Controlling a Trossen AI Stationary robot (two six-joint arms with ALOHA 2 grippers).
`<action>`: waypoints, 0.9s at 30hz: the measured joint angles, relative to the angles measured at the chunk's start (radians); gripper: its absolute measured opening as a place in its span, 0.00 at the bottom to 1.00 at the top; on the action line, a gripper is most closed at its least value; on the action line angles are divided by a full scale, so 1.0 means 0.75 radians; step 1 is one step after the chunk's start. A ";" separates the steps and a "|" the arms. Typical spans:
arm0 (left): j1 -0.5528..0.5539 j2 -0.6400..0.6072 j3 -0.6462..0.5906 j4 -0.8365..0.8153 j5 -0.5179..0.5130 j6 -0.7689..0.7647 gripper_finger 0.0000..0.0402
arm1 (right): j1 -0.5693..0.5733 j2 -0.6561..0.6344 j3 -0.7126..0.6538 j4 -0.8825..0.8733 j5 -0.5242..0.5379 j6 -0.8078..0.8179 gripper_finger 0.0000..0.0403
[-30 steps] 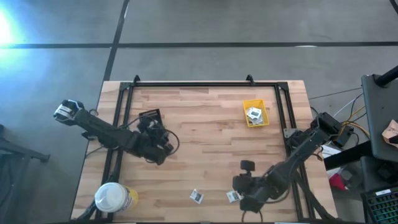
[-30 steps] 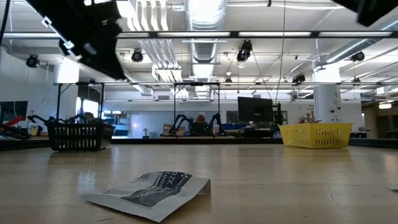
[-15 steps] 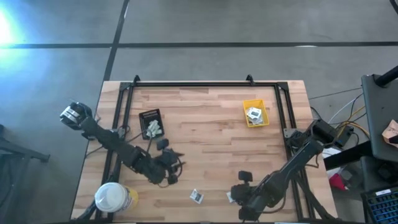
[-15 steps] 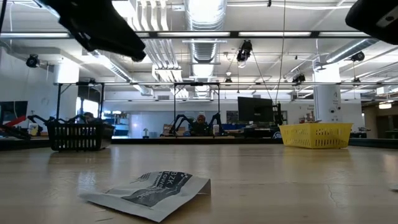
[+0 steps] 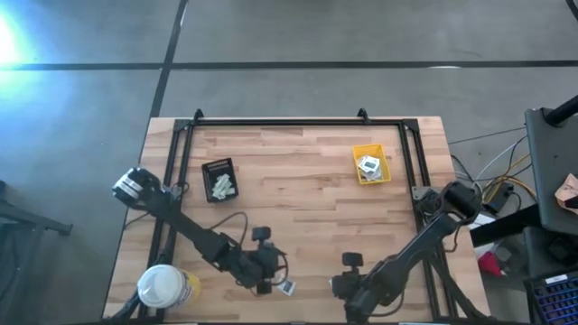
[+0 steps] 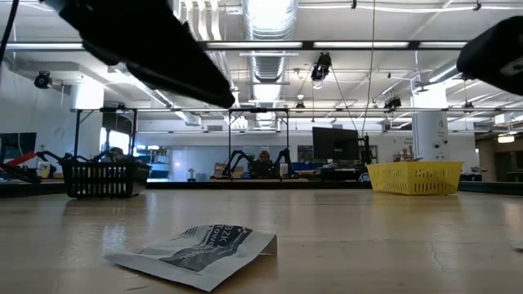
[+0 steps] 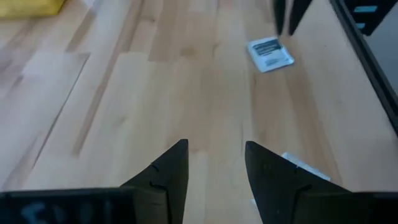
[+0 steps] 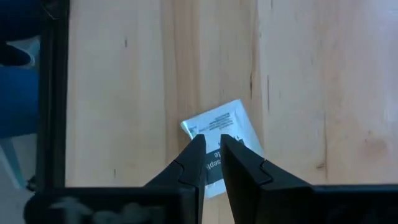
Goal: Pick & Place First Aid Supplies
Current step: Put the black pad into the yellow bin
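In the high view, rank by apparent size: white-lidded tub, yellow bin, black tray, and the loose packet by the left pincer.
1. White-lidded tub, largest.
2. Yellow bin and black tray: too alike to rank.
3. Packet beside the left pincer, smallest.

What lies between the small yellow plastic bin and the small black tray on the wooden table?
Only bare wood. In the high view the stretch of table between the yellow bin and the black tray holds nothing.
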 joint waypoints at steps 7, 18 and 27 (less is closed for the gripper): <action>0.022 0.136 0.175 -0.001 -0.011 0.163 0.38 | -0.001 0.094 -0.001 0.007 -0.076 0.000 0.07; 0.101 0.174 0.187 -0.006 -0.005 0.218 0.38 | -0.038 0.130 -0.006 0.011 0.045 0.076 0.02; 0.149 0.174 0.181 -0.008 -0.004 0.218 0.38 | -0.206 0.141 -0.028 0.011 0.121 0.104 0.02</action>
